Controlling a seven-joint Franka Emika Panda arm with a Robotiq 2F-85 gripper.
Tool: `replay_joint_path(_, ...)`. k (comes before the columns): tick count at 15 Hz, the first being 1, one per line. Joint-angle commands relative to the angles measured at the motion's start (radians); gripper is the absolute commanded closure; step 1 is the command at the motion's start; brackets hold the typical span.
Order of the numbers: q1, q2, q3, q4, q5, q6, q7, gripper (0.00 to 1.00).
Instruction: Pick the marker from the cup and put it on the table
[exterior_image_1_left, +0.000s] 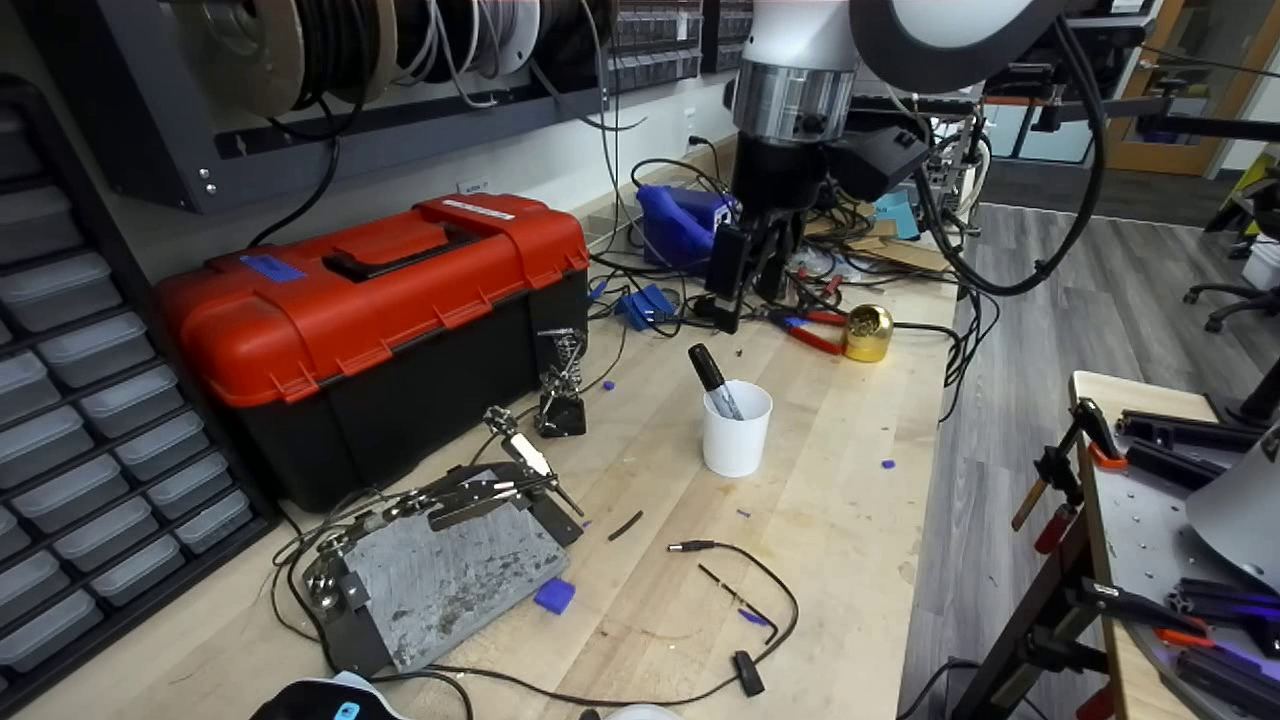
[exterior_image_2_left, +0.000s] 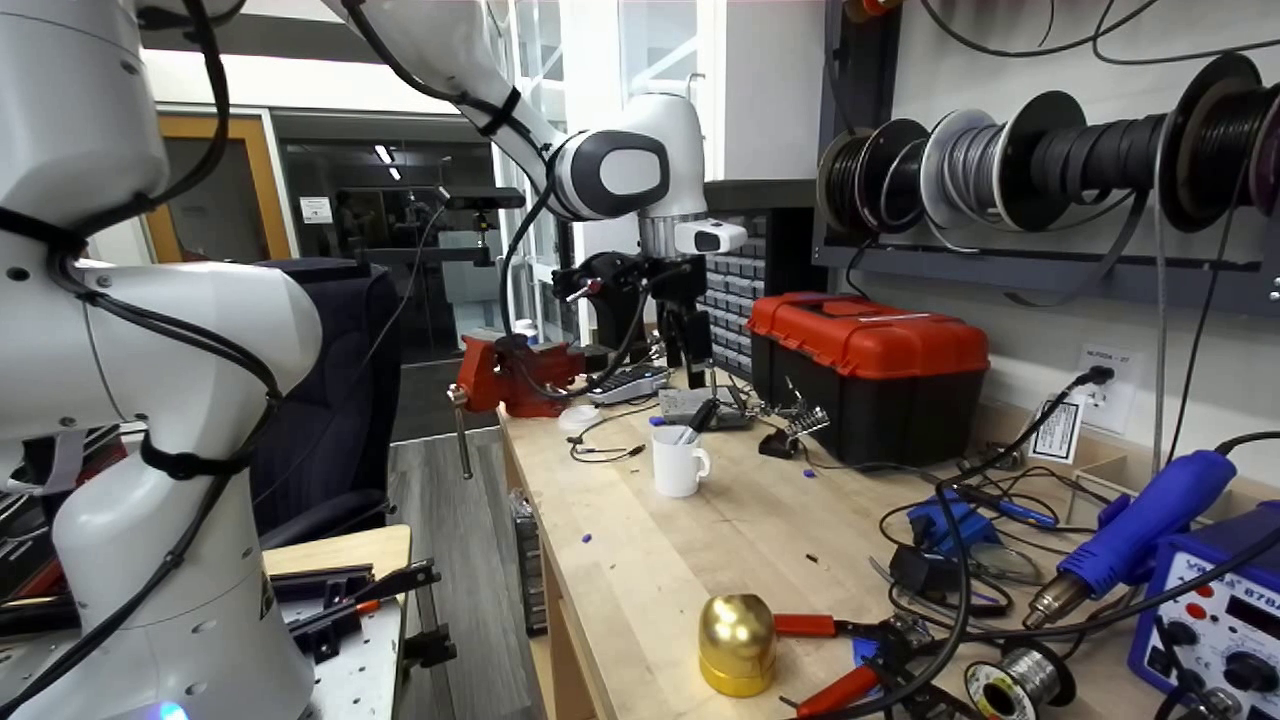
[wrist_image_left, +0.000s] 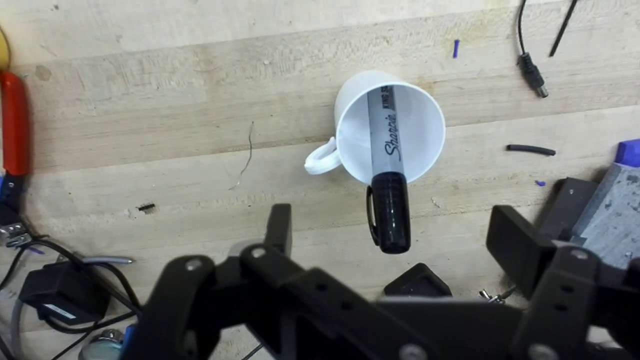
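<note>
Wrist view: my end effector (wrist_image_left: 395, 231), jaws apart; Sharpie marker (wrist_image_left: 389, 165) leaning in the white mug (wrist_image_left: 422, 125) on the bench (wrist_image_left: 180, 120). If I lift the marker askew, it could topple the mug.

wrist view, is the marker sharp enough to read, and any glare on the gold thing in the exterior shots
In the wrist view, the marker is sharp and reads "Sharpie" clearly, while the nearer jaws look a little softer; in both exterior views, the gold thing gleams, with bright highlights but a clear outline.
</note>
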Motion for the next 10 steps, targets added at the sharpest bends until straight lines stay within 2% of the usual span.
replay_joint_path(1,0.0,0.002,0.0,0.0,0.0,0.001,0.0,0.0)
replay_joint_path(10,-0.022,-0.025,0.022,-0.008,0.003,0.001,-0.013,0.0)
